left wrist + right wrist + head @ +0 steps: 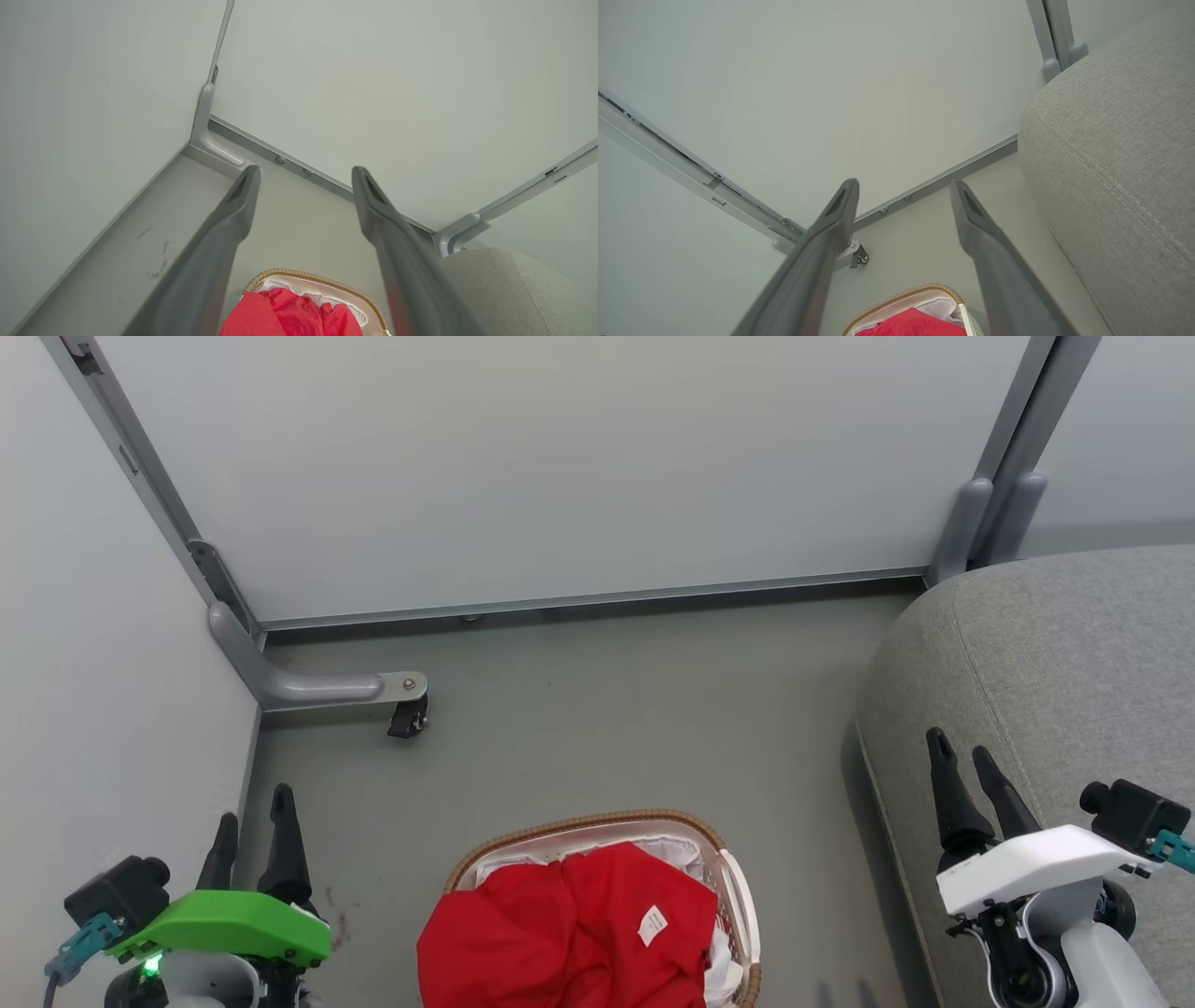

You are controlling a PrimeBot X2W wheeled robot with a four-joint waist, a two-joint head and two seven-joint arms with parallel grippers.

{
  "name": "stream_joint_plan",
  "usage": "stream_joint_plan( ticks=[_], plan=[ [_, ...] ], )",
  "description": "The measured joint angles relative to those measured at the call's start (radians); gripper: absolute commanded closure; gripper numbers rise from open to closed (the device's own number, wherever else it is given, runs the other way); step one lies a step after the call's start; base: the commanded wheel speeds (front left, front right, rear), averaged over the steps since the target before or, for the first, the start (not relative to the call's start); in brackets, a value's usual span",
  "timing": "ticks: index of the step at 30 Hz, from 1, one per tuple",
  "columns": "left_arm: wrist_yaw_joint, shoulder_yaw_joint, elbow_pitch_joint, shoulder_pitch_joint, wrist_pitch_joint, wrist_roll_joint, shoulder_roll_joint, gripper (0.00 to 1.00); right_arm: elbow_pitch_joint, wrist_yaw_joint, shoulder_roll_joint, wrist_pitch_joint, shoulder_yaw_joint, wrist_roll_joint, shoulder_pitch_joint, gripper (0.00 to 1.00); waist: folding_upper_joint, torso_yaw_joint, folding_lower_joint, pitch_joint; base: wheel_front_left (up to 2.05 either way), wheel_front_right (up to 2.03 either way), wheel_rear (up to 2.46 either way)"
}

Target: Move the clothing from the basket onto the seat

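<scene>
Two grippers: the left gripper (254, 810) and the right gripper (960, 749) both have fingers spread wide with nothing between them, clear of any fabric.
Clothing: the clothing (560, 929) lies as a red heap in the basket (579, 822), mounded above the rim and slumping over its left side, a white label (652, 926) facing up.
Basket: it stands on the floor (607, 709) between the two grippers, near the flank of the seat (1055, 653), well apart from the floor's far left corner where the panels (560, 467) meet.
Seat: it lines the floor's right edge; the right gripper hovers above its near left corner, and the part in view carries no red fabric.
Stage: judged the start, the reach into the heap not yet made.
Risk, liner: a deep pinch could catch the white liner (677, 847) under the red cloth and drag it along.
Risk, basket: it looks light; a snagged fold may tip or lift it.
Risk, drop: a shallow grip could let a trailing part slide out over the gap between basket and seat.
Head view: gives both grippers, the label and the heap's overhang.
Left wrist view: gives scuff marks (156, 268) near the floor's left edge.
Right wrist view: gives the seat's stitched seam (1111, 182) and weave close up, plus a castor (861, 256) by the far panel.
</scene>
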State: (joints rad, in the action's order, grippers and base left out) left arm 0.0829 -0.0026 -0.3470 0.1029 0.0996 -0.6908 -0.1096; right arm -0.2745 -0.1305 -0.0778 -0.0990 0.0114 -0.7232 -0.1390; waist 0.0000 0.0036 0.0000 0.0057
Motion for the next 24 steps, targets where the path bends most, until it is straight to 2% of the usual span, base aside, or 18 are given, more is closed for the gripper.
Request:
stream_joint_plan(
  ticks=[9, 24],
  plan=[
    [-0.016, -0.041, 0.038, -0.002, 0.027, 0.133, -0.021, 0.00, 0.009, 0.000, 0.000, -0.027, -0.003, 0.142, 0.000, 0.00, 0.0000, 0.001, 0.0000, 0.000, 0.00, 0.00, 0.00],
    [-0.030, -0.064, 0.050, 0.002, 0.066, 0.271, -0.032, 0.00, 0.022, 0.000, 0.013, -0.067, 0.010, 0.313, -0.023, 0.00, 0.0000, 0.002, 0.0000, -0.004, 0.00, 0.00, 0.00]
  ],
)
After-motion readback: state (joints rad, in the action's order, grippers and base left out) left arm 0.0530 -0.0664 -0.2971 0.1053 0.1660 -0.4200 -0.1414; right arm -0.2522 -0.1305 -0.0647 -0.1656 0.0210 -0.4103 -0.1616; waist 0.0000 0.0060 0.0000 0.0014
